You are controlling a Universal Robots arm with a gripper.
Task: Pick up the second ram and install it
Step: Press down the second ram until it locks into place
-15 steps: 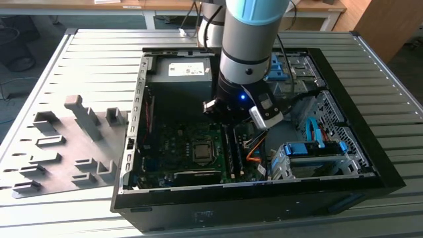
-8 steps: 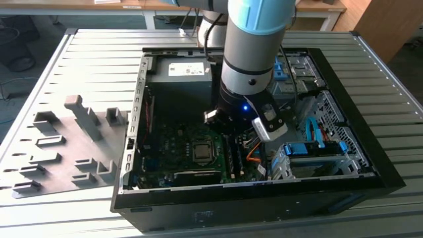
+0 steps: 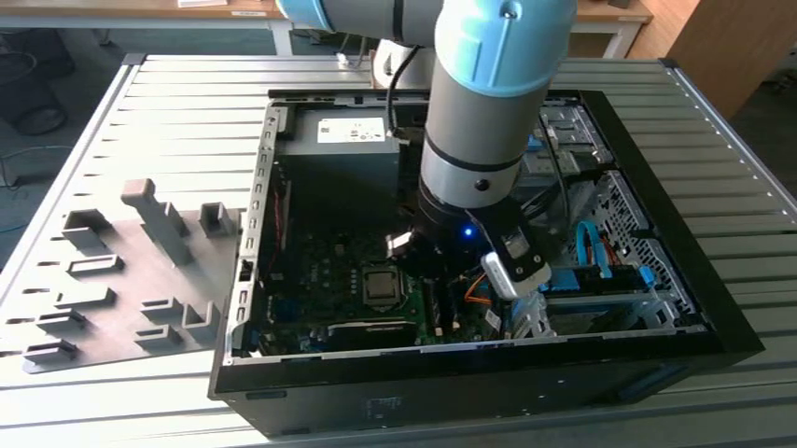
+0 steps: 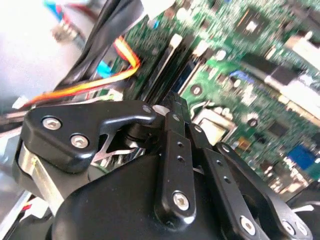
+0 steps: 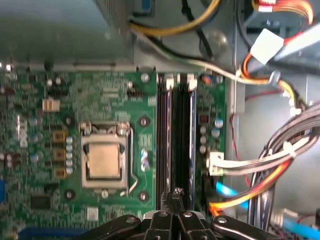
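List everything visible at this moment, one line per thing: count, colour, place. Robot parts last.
Computer case: one, black, lying open on the slatted table.
Slatted table: one, grey metal, under the case.
Motherboard: one, green, inside the case.
CPU: one, silver, seated in its socket on the motherboard.
RAM slots: a long black pair beside the CPU; whether the second ram sits in them cannot be told.
Cables: a bundle, orange, yellow, grey and white, next to the slots.
Holder blocks: several, grey, upright on a tray at the exterior view's left.
Arm: one, grey and light blue, reaching down into the case.
Gripper: one, black, directly above the end of the RAM slots.
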